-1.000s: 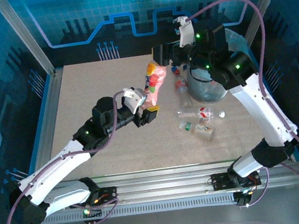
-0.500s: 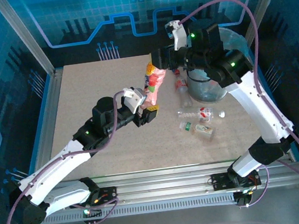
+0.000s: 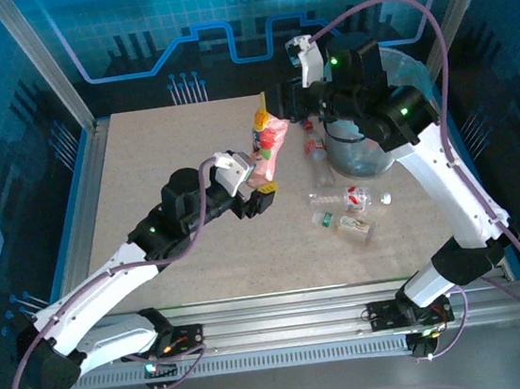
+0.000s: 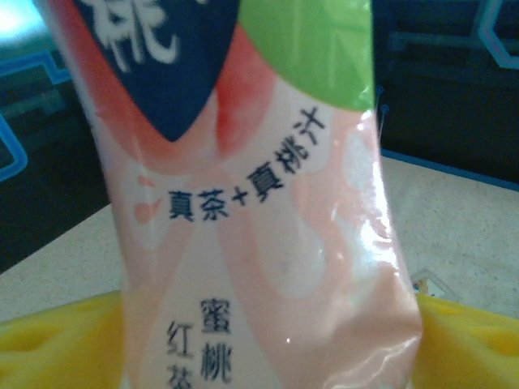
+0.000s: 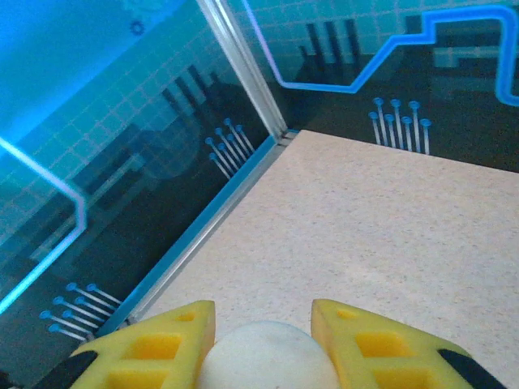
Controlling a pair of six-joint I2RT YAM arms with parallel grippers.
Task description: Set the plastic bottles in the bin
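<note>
A plastic bottle with a pink label (image 3: 271, 141) stands nearly upright above the table's middle. My left gripper (image 3: 256, 195) is at its lower end. In the left wrist view the label (image 4: 259, 203) runs between the yellow pads (image 4: 57, 344) with no gap showing; grip cannot be told. My right gripper (image 3: 275, 109) reaches in from the right at the bottle's top. Its yellow fingers (image 5: 154, 340) are shut on the white cap (image 5: 268, 356). The grey bin (image 3: 358, 156) stands at the right, partly behind the right arm. Three more bottles (image 3: 338, 198) lie near it.
A green cap (image 3: 324, 217) and a white cap (image 3: 386, 199) are on the fallen bottles in front of the bin. The table's left edge has a metal rail (image 5: 219, 211) against a blue-lit wall. Bare tabletop (image 3: 160, 150) spreads to the left.
My right gripper moved left to the top of the pink bottle and shut on its cap. The left arm and the bottle have hardly shifted.
</note>
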